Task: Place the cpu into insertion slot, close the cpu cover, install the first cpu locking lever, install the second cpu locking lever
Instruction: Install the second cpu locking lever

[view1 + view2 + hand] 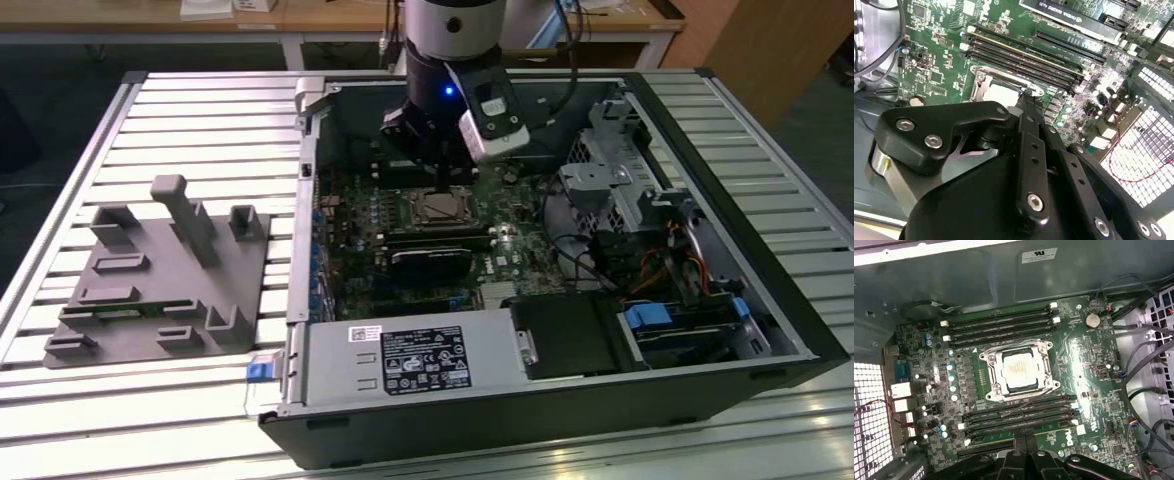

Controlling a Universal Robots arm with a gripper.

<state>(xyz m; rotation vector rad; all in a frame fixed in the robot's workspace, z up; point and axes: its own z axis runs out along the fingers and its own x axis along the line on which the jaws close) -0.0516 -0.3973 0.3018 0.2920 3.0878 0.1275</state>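
Seated in the slot [1019, 371], the cpu [1019, 369] is framed by the cover [998, 382], which appears shut over it. The gripper [445, 168] is held just above the socket's far edge, presumably for lever work; its fingers are shut on nothing.

An open computer case [694, 330] lay on its side on a slatted metal counter [200, 110]. The arm [451, 60] reached down into the case, its end effector [445, 178] hanging just above the insertion slot [441, 207] on the green motherboard [400, 240]; the fingers were shut on nothing. The cpu [439, 208] sat within the silvery frame. A grey labelled power-supply box [407, 360] occupied the near edge of the case. A grey fixture plate [154, 280] lay on the counter at the exterior view's left, apart from the case.
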